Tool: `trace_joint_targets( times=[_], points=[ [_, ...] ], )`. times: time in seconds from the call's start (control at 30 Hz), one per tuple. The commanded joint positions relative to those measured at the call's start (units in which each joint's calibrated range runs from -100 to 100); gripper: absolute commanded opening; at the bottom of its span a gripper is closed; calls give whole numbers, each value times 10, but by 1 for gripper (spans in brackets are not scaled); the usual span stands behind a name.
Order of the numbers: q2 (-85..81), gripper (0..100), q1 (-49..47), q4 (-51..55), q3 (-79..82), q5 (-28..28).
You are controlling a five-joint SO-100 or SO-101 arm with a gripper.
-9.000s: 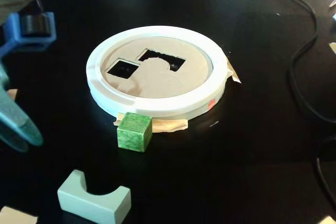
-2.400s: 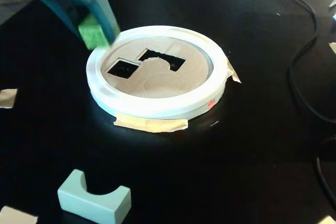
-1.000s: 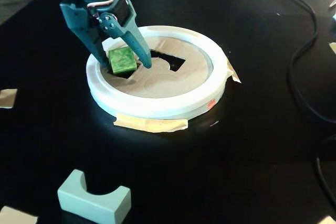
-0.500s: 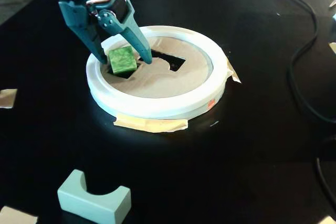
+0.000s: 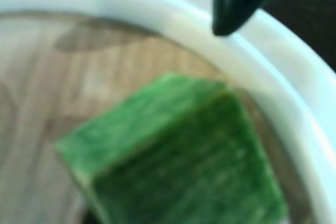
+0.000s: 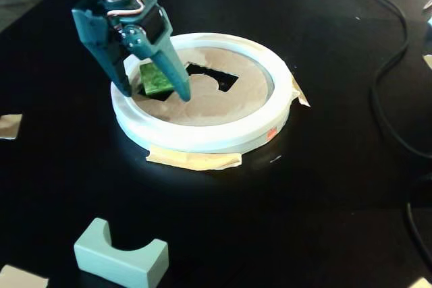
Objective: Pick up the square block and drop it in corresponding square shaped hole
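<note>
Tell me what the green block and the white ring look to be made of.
Green block: probably painted or stained wood; the matte faces show faint grain-like streaks, though the wrist view is blurry. White ring: likely plastic; smooth, evenly coloured, with a soft sheen.

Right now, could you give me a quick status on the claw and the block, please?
Claw down inside white ring, fingers astride green block. Block tilted at a cutout, not dropped through. Grip state unclear.

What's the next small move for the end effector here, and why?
Probably open the end effector and let go: the green block sits between its fingers, low over a dark cutout in the cardboard inside the white ring. Whether it is squared to that hole I cannot tell.
</note>
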Motion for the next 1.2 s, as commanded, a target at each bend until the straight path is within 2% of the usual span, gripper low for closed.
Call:
trace_joint_targets(
  times=[0.0,0.33,0.6,1.17],
  points=[
    [-36,75,6,5,-72,16],
    [-35,75,-7,5,-147,15],
    [67,75,-48,5,-157,10],
    [75,75,-20,15,-146,10]
  ],
)
